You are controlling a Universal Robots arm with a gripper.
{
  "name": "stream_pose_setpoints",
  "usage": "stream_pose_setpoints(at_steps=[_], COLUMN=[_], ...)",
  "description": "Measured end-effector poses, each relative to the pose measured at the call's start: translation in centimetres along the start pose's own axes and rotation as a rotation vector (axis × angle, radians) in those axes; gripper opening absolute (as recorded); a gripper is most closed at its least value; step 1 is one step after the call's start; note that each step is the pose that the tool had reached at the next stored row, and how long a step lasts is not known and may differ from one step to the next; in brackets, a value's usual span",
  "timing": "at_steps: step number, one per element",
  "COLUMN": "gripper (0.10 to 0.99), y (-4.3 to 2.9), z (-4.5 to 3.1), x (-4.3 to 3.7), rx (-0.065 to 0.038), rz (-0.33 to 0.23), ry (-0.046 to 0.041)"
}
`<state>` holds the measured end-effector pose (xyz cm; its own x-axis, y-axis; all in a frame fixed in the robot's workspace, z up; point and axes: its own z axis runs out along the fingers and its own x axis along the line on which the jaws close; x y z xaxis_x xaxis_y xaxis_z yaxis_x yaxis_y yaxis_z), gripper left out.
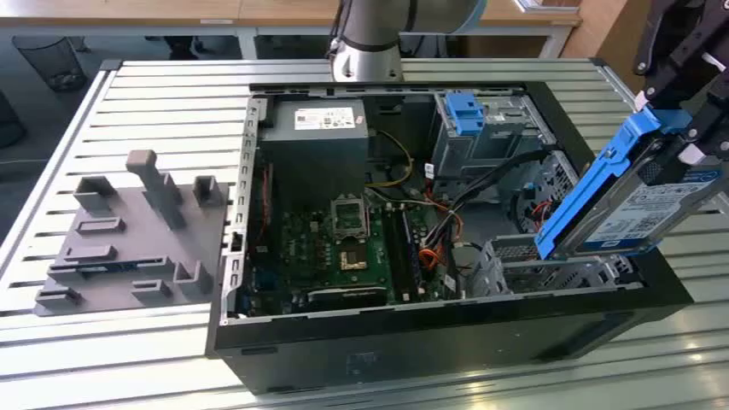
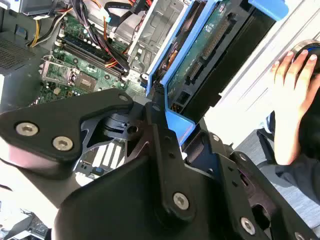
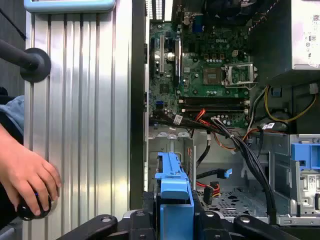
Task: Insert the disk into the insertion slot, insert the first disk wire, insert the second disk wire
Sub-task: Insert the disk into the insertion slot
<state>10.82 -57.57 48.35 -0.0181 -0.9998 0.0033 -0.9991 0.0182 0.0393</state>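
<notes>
Gripper [image 1: 679,128] closed on the disk [image 1: 638,201], clamping its upper end. In the second wrist view the black fingers [image 2: 159,125] pinch the blue rail. The disk is held in the air over the open computer case [image 1: 456,329], at the exterior view's right.

Long axis steeply tilted: upper end high toward the exterior view's right, lower end pointing down and toward its left. Label face turned away from the case interior. The green circuit side shows in the second wrist view.

Lower end sits at the top of the slot [image 1: 547,266], a low perforated metal cage; cannot tell if they touch. Beyond it, a taller cage [image 1: 501,137] with a blue clip [image 1: 462,111]. Motherboard [image 1: 341,243] mid-case.

A person's hand [image 3: 27,180] rests on a dark knob [image 3: 30,209] beside the case.
</notes>
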Motion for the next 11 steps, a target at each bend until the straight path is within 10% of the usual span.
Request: stream_pose_setpoints(at_steps=[11], gripper=[0.365], y=[0.05], z=[0.01], x=[0.00], rx=[0.001], rz=[0.000], ry=[0.0000])
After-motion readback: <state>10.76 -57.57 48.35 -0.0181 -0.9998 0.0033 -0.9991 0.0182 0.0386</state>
